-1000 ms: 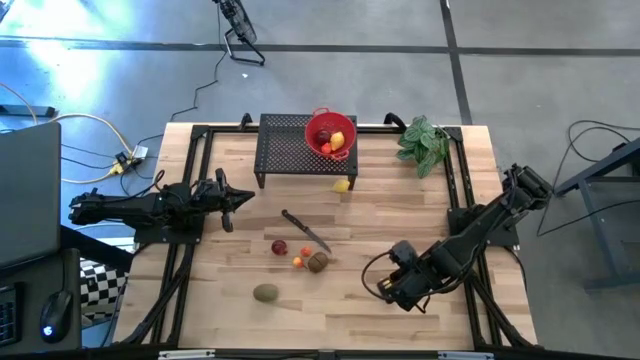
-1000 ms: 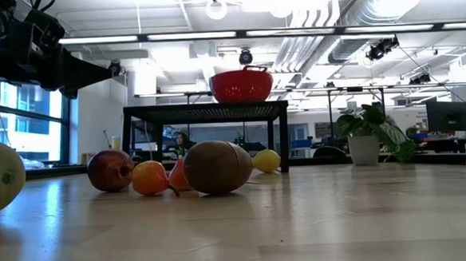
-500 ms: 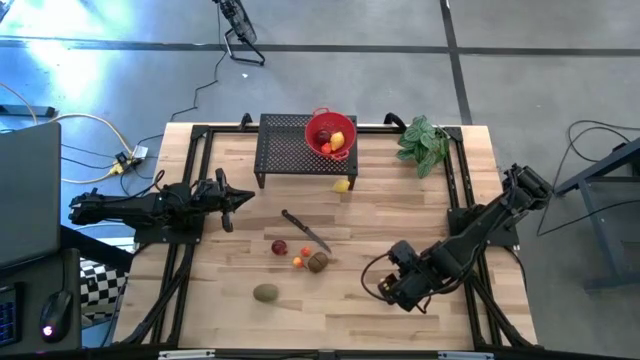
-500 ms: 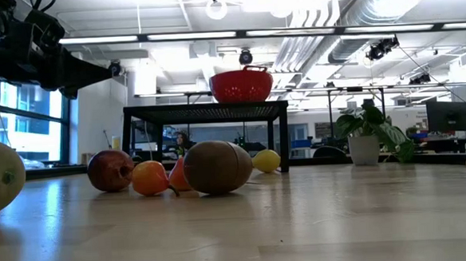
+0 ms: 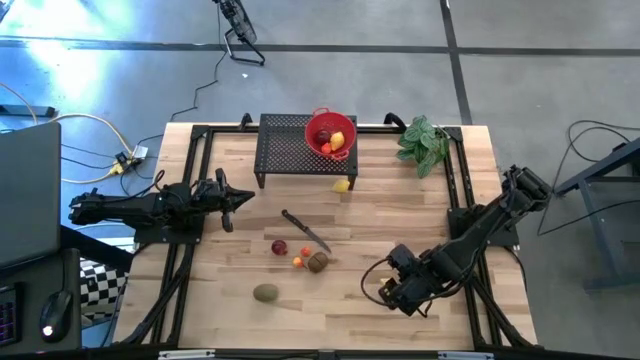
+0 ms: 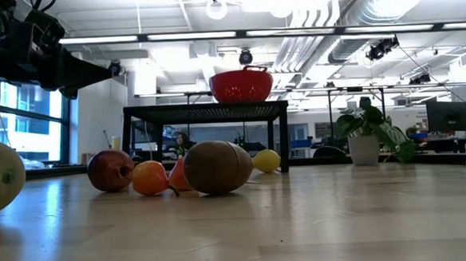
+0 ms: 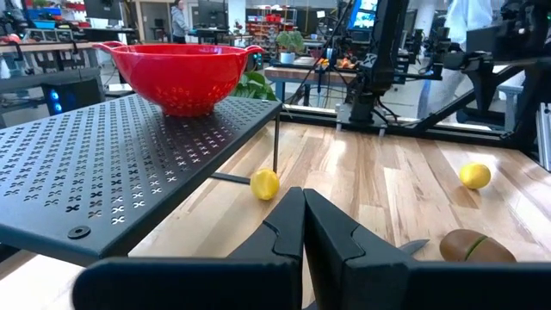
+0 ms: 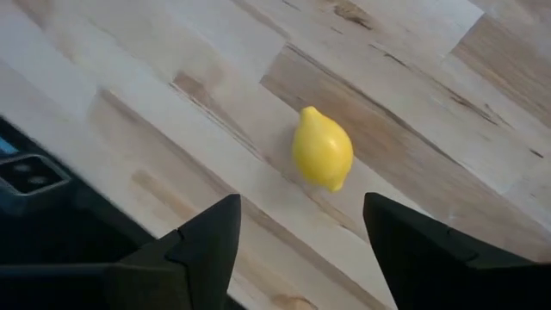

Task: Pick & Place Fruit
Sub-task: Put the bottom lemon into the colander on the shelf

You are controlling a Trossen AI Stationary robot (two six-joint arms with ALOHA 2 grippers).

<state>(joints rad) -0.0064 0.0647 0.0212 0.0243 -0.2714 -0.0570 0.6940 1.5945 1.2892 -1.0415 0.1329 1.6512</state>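
Note:
A yellow lemon (image 8: 323,148) lies on the wooden table just ahead of my right gripper (image 8: 301,245), which hangs open above it, pointing steeply down, at the table's near right (image 5: 384,293). That lemon also shows in the left wrist view (image 7: 474,175). A red colander (image 5: 330,132) holding some fruit stands on a black perforated stand (image 5: 290,150). Another lemon (image 5: 342,185) rests by the stand's leg. A dark red fruit (image 5: 279,247), two small orange ones (image 5: 298,262) and two kiwis (image 5: 317,262) (image 5: 265,292) lie mid-table. My left gripper (image 7: 303,207) waits shut and level at the left.
A dark-handled knife (image 5: 305,230) lies on the table just beyond the fruit cluster. A green leafy plant (image 5: 423,143) stands at the far right corner. Black frame rails (image 5: 460,190) run along both table sides. Bare wood lies between the fruit cluster and my right gripper.

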